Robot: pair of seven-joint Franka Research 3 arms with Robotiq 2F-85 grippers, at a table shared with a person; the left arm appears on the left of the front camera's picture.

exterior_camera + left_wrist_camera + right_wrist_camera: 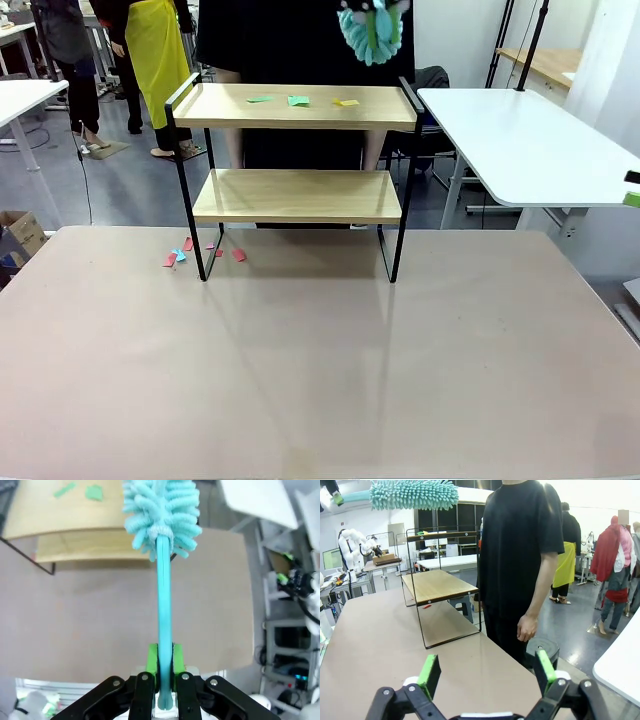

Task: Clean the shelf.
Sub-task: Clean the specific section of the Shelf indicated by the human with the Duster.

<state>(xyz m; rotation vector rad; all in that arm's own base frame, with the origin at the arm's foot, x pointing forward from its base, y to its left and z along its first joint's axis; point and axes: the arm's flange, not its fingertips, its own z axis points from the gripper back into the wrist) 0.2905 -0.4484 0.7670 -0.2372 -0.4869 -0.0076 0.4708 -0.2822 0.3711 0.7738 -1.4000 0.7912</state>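
The shelf (300, 195) stands at the far middle of the brown table, its two light wooden boards in a thin black frame. Green scraps (298, 100) and a yellow scrap (347, 102) lie on its top board. A fluffy teal duster (370, 32) hangs above the top board's right end. My left gripper (165, 654) is shut on the duster's handle (164, 600), and the shelf (75, 530) lies below and left of the duster head. My right gripper (487, 674) stands open with nothing in it, well above the table, looking along it at the shelf (440, 586) and the duster (415, 494).
Red and blue scraps (175, 258) lie on the table (320, 370) by the shelf's left leg. A person in black (520, 555) stands just behind the shelf. A white table (520, 140) is at the right, a cardboard box (20, 235) at the left.
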